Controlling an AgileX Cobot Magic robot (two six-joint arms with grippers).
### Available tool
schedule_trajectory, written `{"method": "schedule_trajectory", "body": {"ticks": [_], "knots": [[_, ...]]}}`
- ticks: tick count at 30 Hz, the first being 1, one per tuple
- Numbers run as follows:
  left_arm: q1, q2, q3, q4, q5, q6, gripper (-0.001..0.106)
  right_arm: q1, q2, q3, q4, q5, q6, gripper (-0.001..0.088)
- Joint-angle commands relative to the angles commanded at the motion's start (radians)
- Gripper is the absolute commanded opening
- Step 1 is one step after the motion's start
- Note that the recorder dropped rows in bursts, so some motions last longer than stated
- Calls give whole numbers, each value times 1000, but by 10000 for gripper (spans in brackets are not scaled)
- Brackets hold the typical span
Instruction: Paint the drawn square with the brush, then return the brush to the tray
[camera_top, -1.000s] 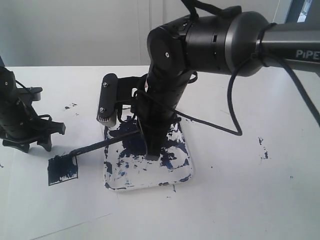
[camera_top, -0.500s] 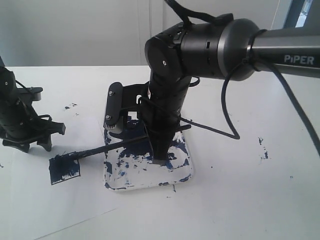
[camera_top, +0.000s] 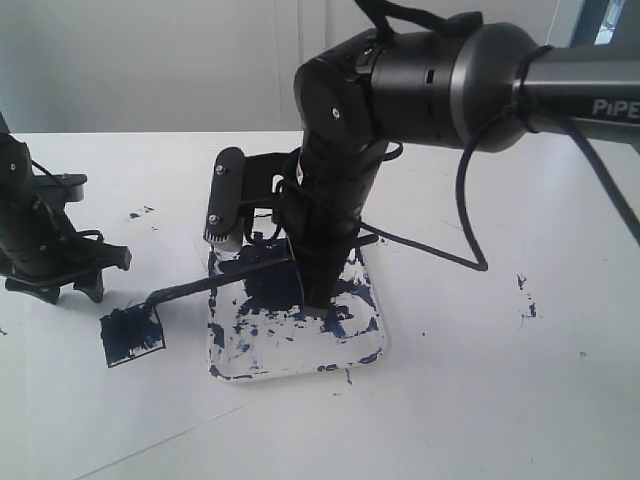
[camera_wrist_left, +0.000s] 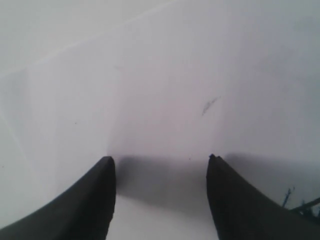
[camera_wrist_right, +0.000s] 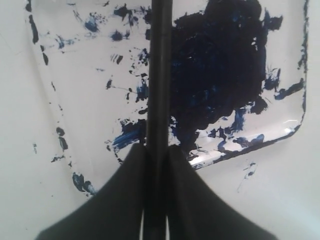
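The drawn square (camera_top: 132, 337) on the white paper is filled with dark navy paint. The brush (camera_top: 220, 280) is a long black stick slanting from above the tray (camera_top: 372, 352) down to the square's upper right corner. My right gripper (camera_top: 315, 295) hangs over the tray, shut on the brush handle. In the right wrist view the fingers (camera_wrist_right: 125, 190) clamp the brush (camera_wrist_right: 160, 75) above the paint-smeared tray (camera_wrist_right: 85, 90). My left gripper (camera_top: 60, 290) rests on the paper just left of the square. It is open, and the left wrist view shows nothing in the left gripper (camera_wrist_left: 160, 160).
The white paper sheet (camera_top: 90, 410) covers the table's left front. Paint specks (camera_top: 137, 213) lie behind the square and more specks (camera_top: 525, 295) at the right. A black cable (camera_top: 465, 200) loops off the right arm.
The right arm swayed a little right and back, dragging the brush tip along the square's upper edge toward its right corner. The left arm stayed put.
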Motion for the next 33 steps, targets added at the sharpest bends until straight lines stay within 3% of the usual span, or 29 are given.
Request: {"method": "schedule_trajectory", "body": {"ticks": [4,9,14,18,24,33], "knots": [[0,-13,-21,-116,-60,27,587,0,-12,0,47,26,13,0],[0,-9,-55,-342,-105,172,587,0,-12,0,109,75,39,0],[0,21,-81,-412,-119,193,587,0,-12,0,117,77,63,0],[-17,64,-91,-394,-139,231,587,0,-12,0,153,77,63,0],[-94,74,-94,-300,-253,294,551,11,-12,0,159,94,63,0],[-116,77,-150,-195,-210,294,551,23,-12,0,168,96,63,0]]}}
